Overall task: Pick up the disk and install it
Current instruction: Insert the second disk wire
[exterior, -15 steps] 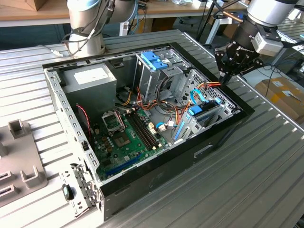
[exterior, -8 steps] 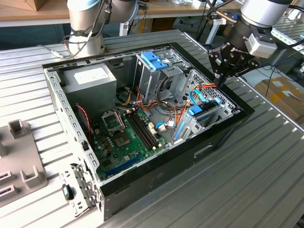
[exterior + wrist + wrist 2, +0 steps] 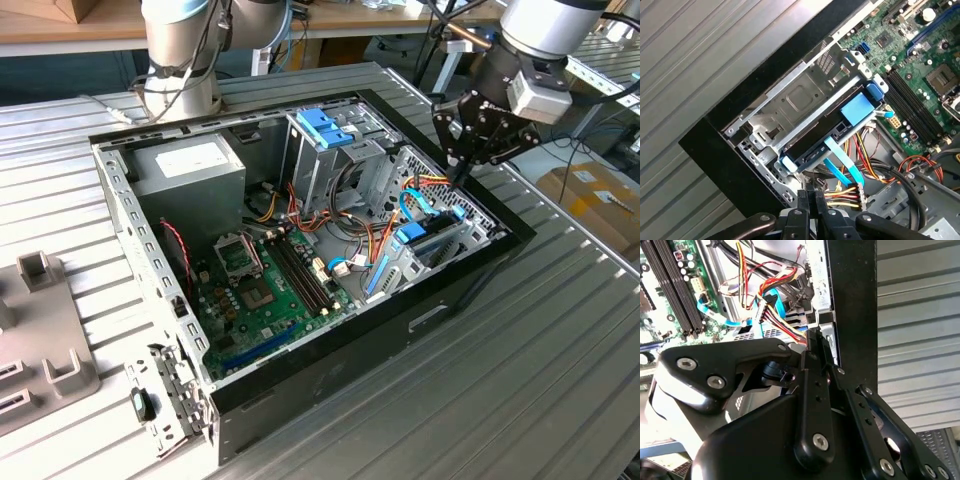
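In the exterior view you see an open computer case (image 3: 470, 285), black-walled, lying on a ribbed metal table (image 3: 560, 350). The gripper (image 3: 462, 172) hangs over the case's corner at the exterior view's right, its black fingers drawn nearly together with wires between them. Just below it the disk (image 3: 432, 240) sits in the drive bay against that wall, a flat slab with blue plastic rails, its long axis running along the case's near-right wall. Further in stand a metal drive cage (image 3: 325, 150) with a blue plastic top, a grey power supply (image 3: 195, 165) with a white label at the far corner, and the green motherboard (image 3: 265, 290) on the case floor.

In the second wrist view you look past the gripper's black linkage; the fingers (image 3: 815, 347) lie almost closed, tips on a bundle of red, yellow and black wires (image 3: 777, 322) beside the black case wall (image 3: 852, 305).

In the first wrist view the disk (image 3: 825, 132) lies seated in its perforated sheet-metal bay (image 3: 795, 95) at the case's corner, dark along the exposed edge, with a blue tab (image 3: 856, 109) on top and blue rail ends at both ends. Its long axis runs parallel to the black case edge. A pale blue ribbon cable (image 3: 840, 162) trails from it toward the closed fingertips (image 3: 812, 197), which hold the wires.
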Robot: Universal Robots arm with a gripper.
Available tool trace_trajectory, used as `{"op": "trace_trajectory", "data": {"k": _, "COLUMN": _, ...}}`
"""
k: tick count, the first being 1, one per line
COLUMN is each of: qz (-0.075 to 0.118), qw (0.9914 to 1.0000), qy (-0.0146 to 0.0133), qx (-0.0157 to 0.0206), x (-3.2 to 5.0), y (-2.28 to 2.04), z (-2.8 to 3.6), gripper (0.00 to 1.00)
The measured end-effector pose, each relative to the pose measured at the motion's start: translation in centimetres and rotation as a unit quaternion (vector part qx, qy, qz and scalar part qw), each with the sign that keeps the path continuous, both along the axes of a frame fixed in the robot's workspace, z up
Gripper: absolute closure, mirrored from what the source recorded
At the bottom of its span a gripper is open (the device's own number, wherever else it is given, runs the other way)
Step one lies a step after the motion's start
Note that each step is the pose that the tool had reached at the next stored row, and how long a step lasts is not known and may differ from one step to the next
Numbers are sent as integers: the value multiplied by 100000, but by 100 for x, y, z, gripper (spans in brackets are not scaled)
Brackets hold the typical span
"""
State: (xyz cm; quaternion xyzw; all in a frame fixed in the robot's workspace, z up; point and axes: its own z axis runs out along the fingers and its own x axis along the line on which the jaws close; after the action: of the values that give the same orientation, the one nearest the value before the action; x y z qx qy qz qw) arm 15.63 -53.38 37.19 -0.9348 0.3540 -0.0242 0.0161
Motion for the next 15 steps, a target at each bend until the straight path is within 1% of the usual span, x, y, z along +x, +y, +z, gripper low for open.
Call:
{"op": "trace_trajectory", "data": {"k": 1, "qz": -1316, "qw": 99991, "qy": 1, "qx": -2, "x": 0, "y": 0, "z": -2, "gripper": 84}}
{"op": "trace_trajectory", "data": {"k": 3, "qz": -2587, "qw": 99967, "qy": 0, "qx": -4, "x": 0, "y": 0, "z": -3, "gripper": 84}}
{"op": "trace_trajectory", "data": {"k": 4, "qz": -3473, "qw": 99940, "qy": 0, "qx": -4, "x": 0, "y": 0, "z": -3, "gripper": 84}}
{"op": "trace_trajectory", "data": {"k": 9, "qz": -3715, "qw": 99931, "qy": 1, "qx": -4, "x": 0, "y": 0, "z": -5, "gripper": 84}}
{"op": "trace_trajectory", "data": {"k": 11, "qz": -6170, "qw": 99809, "qy": 1, "qx": -10, "x": 0, "y": 0, "z": -14, "gripper": 84}}
{"op": "trace_trajectory", "data": {"k": 13, "qz": -9324, "qw": 99564, "qy": 1, "qx": -5, "x": 0, "y": 0, "z": -26, "gripper": 84}}
{"op": "trace_trajectory", "data": {"k": 14, "qz": -10157, "qw": 99483, "qy": 0, "qx": -2, "x": 0, "y": 0, "z": -29, "gripper": 84}}
{"op": "trace_trajectory", "data": {"k": 15, "qz": -11147, "qw": 99377, "qy": -1, "qx": -3, "x": 0, "y": 0, "z": -33, "gripper": 84}}
